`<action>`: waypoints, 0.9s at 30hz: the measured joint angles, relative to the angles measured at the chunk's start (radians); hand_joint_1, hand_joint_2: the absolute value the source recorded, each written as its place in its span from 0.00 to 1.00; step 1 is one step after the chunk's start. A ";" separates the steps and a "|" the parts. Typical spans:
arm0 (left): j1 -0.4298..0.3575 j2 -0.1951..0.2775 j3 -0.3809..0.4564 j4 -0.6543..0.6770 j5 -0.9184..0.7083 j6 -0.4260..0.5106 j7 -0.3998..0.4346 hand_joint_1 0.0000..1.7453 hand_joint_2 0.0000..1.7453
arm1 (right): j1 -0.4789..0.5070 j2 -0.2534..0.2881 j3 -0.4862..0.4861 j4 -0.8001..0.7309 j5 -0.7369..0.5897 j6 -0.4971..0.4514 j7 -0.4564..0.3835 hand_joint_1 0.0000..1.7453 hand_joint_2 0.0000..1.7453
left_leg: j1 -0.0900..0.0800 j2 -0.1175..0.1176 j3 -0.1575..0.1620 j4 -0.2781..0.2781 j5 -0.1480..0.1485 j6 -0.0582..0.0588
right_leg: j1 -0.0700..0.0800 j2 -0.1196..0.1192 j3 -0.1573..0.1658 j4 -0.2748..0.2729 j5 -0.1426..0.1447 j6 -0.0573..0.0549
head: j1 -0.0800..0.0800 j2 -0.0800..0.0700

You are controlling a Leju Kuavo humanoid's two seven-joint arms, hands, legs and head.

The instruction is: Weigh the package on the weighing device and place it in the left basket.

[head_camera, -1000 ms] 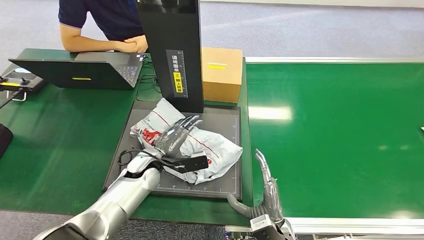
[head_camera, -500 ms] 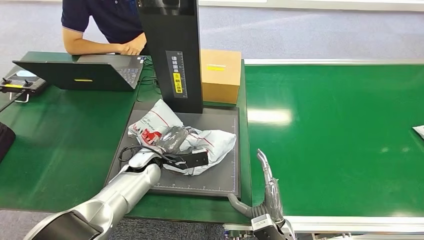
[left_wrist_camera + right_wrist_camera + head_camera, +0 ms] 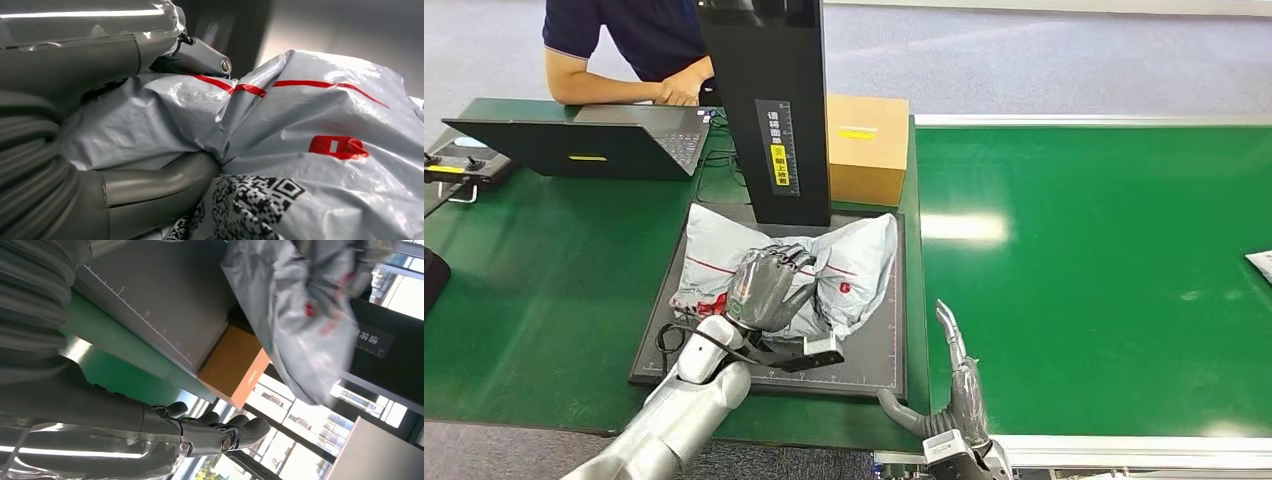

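left hand [image 3: 767, 288] gripping grey package [image 3: 844, 270] — red stripes, qr code, right hand [image 3: 954, 385] open

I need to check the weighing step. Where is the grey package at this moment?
In the head view the grey package is over the dark weighing platform, in front of the black column, gripped by the left hand.

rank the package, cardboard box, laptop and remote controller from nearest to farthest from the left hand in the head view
1. Package: gripped by the left hand, over the scale platform.
2. Cardboard box: beyond the platform, right of the black column.
3. Laptop: far left, by the person's arm.
4. Remote controller: at the table's left edge, past the laptop.
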 joint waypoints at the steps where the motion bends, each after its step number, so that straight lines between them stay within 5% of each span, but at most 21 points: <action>1: 0.032 -0.013 0.033 -0.085 -0.051 0.004 -0.040 1.00 1.00 | 0.001 0.000 0.000 0.000 0.002 -0.001 0.001 0.00 1.00 | 0.000 0.000 -0.001 0.000 0.000 0.000 | 0.000 0.000 -0.001 0.000 0.000 0.000 | 0.000 0.000; 5: 0.119 -0.076 0.182 -0.365 -0.122 0.008 -0.172 1.00 1.00 | 0.003 0.005 0.000 0.000 0.006 -0.003 0.002 0.00 1.00 | 0.000 0.001 -0.003 0.000 -0.001 0.001 | 0.000 0.001 -0.003 0.000 0.000 0.000 | 0.000 0.000; 12: 0.147 -0.101 0.408 -0.609 -0.092 0.007 -0.197 1.00 1.00 | 0.012 0.008 -0.001 -0.003 0.010 -0.003 0.002 0.00 1.00 | 0.001 0.001 -0.003 0.000 0.000 -0.001 | 0.001 0.001 -0.003 0.000 0.000 0.000 | 0.000 0.000; 18: 0.095 -0.091 0.644 -0.653 -0.017 0.006 -0.197 1.00 1.00 | 0.022 0.012 -0.001 -0.003 0.007 -0.004 0.001 0.00 1.00 | 0.001 0.001 -0.003 -0.001 0.001 -0.001 | 0.001 0.001 -0.003 0.001 0.000 -0.001 | 0.000 0.000; 24: -0.019 -0.025 0.921 -0.531 0.018 0.005 -0.197 0.97 1.00 | 0.020 0.015 0.001 0.001 -0.007 -0.015 -0.002 0.00 1.00 | 0.001 0.001 -0.002 -0.001 0.001 -0.002 | 0.001 0.001 -0.004 0.002 0.001 -0.001 | 0.000 0.000; 27: -0.082 0.006 1.059 -0.431 -0.032 0.005 -0.195 0.61 1.00 | 0.016 0.016 0.002 0.009 -0.018 -0.023 -0.003 0.00 1.00 | 0.001 0.001 -0.003 -0.001 0.001 -0.002 | 0.001 0.001 -0.004 0.002 0.001 -0.001 | 0.000 0.000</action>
